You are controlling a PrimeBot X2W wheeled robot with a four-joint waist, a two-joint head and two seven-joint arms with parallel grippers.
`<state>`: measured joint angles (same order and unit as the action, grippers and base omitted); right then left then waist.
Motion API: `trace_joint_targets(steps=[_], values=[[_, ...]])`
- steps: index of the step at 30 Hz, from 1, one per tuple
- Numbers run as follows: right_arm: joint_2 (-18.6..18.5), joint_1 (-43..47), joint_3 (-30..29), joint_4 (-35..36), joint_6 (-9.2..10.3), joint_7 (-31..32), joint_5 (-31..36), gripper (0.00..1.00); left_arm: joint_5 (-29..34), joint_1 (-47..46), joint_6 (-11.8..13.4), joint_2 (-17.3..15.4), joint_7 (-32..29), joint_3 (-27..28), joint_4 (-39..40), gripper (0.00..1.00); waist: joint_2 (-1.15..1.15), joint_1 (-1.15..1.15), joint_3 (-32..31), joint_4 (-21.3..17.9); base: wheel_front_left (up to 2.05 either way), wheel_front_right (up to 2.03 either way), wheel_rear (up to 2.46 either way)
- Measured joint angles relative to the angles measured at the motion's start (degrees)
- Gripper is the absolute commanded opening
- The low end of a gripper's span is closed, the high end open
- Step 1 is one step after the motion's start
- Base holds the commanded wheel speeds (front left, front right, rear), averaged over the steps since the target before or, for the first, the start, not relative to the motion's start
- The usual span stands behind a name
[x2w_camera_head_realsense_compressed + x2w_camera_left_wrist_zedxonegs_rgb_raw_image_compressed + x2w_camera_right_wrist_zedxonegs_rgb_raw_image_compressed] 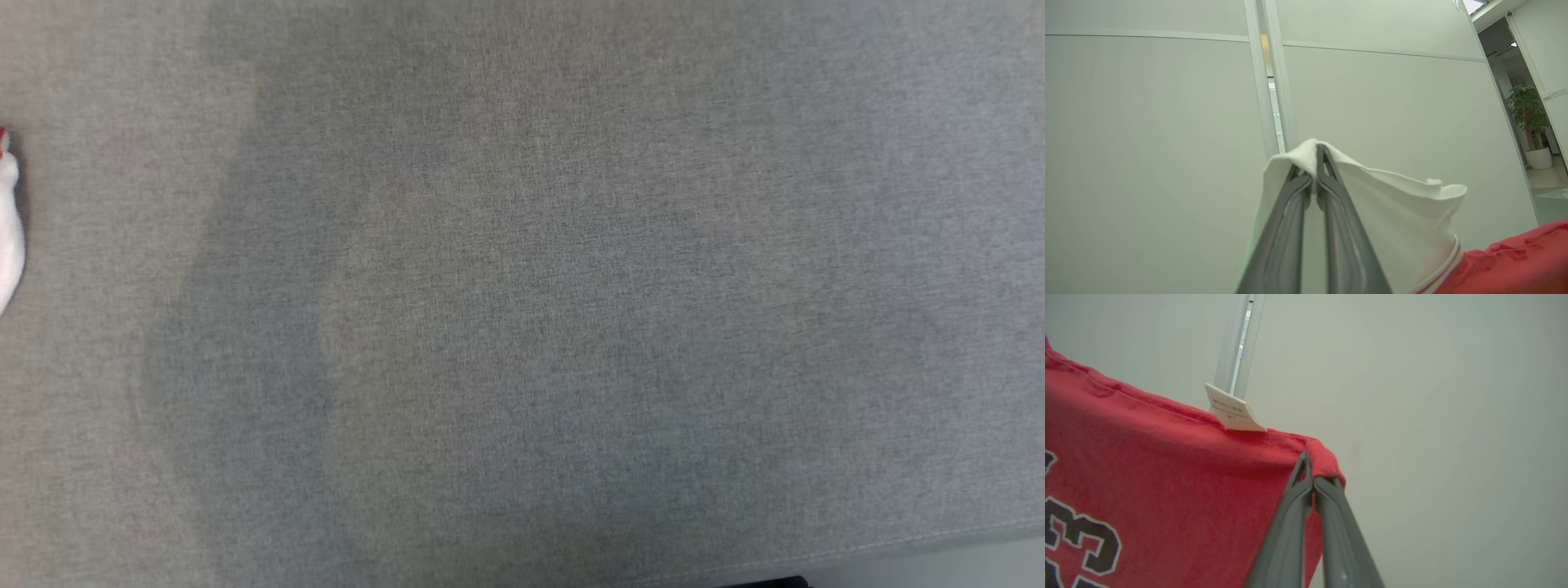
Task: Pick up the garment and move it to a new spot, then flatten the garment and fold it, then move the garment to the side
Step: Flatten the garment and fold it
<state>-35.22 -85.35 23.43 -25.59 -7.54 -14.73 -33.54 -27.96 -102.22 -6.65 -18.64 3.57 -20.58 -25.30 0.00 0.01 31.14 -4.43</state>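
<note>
Garment (1167, 477) held up against pale wall panels (1147, 143), clamped at two edges.
Red knit body, with dark white-outlined numerals and a pale label (1233, 410) on its edge, is pinched in the closed right gripper (1312, 479). The white sleeve (1392, 212) is pinched in the closed left gripper (1312, 171). A grey woven surface (522, 294) is seen from the head.

Left claw (1312, 171), right claw (1312, 477): slim dark-grey fingers (1286, 228).

Grey woven fabric surface (522, 294) lay below. Pale partition panels (1147, 143) stood behind, with a metal post (1274, 81) between them. Potted plant (1531, 118) sat past the doorway.
</note>
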Motion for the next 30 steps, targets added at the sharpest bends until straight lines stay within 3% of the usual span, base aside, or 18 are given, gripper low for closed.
trace_joint_targets(steps=[4, 9, 13, 19, 26, 30], values=[[0.8, -5.0, -0.8, -0.6, 0.00, -0.3, 5.3, 0.00, 1.0, -6.2, -0.5, 2.8, 7.8, -2.2, -4.4, 0.00, 0.00, 0.01, 5.2, -0.1, 0.00, 0.00, 0.00], [1.2, -4.0, -2.4, 2.2, 0.00, -0.3, 8.5, 0.00, -1.5, -4.2, -0.7, 4.0, 11.0, -5.5, -4.4, 0.00, 0.00, 0.00, 10.9, 0.4, 0.00, 0.00, 0.00], [0.8, 2.2, -1.5, 2.1, 0.00, -0.3, 8.4, 0.00, -6.5, 5.5, -0.7, 2.9, 11.2, -7.6, -0.8, 0.00, 0.00, 0.01, 14.2, 1.8, 0.00, 0.00, 0.00], [-1.2, 12.7, -1.5, 4.0, 0.00, -0.3, 4.4, 0.00, -12.4, 23.7, -0.7, -0.3, 11.5, -7.0, 11.4, 0.00, 0.00, 0.00, 15.0, 4.5, 0.00, 0.00, 0.00], [-4.2, 30.7, 1.2, 7.5, 0.00, -0.3, -11.0, 0.00, -22.2, 49.9, -0.6, -5.4, 11.5, -4.5, 24.7, 0.00, 0.00, -0.01, 10.2, 6.3, 0.00, 0.00, 0.00], [-7.3, 39.1, 2.7, 10.6, 0.00, -0.3, -17.5, 0.00, -25.4, 64.8, 1.8, -8.5, 11.4, -3.5, 30.8, 0.00, 0.00, -0.01, 5.9, 6.6, 0.00, 0.00, 0.00]])
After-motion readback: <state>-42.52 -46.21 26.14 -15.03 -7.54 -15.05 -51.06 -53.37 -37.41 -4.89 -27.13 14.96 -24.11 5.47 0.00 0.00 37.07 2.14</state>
